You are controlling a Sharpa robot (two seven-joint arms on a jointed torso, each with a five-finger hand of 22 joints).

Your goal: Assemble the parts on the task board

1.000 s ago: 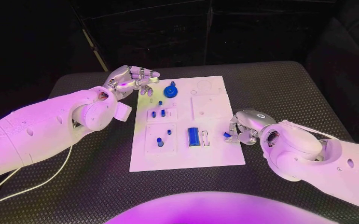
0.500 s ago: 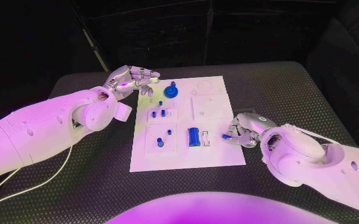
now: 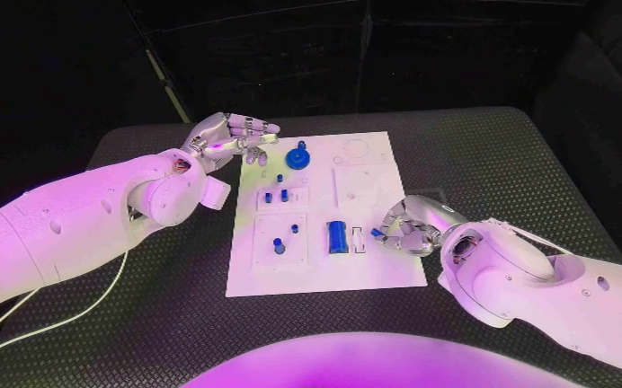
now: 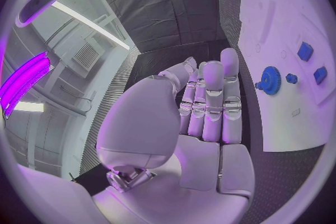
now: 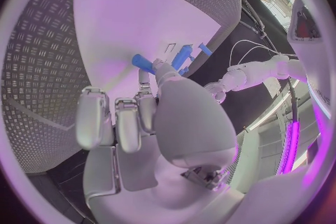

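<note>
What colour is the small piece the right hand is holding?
Blue. The small piece pinched by the right hand shows best in the right wrist view.

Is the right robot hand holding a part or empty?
Holding. The right robot hand pinches a small blue peg at its fingertips above the white board.

table (image 3: 505, 150): black, matt, rough, with a raised diamond pattern like rubber or embossed sheet
task board (image 3: 369, 271): white, smooth, flat plate, slightly shiny, looks like plastic
parts (image 3: 336, 236): blue, smooth, looks like plastic, a little glossy
left hand (image 3: 234, 139): silver, metallic look, polished
right hand (image 3: 407, 224): silver, metallic look, shiny
arms (image 3: 78, 217): white, smooth, glossy shells, like plastic
</note>
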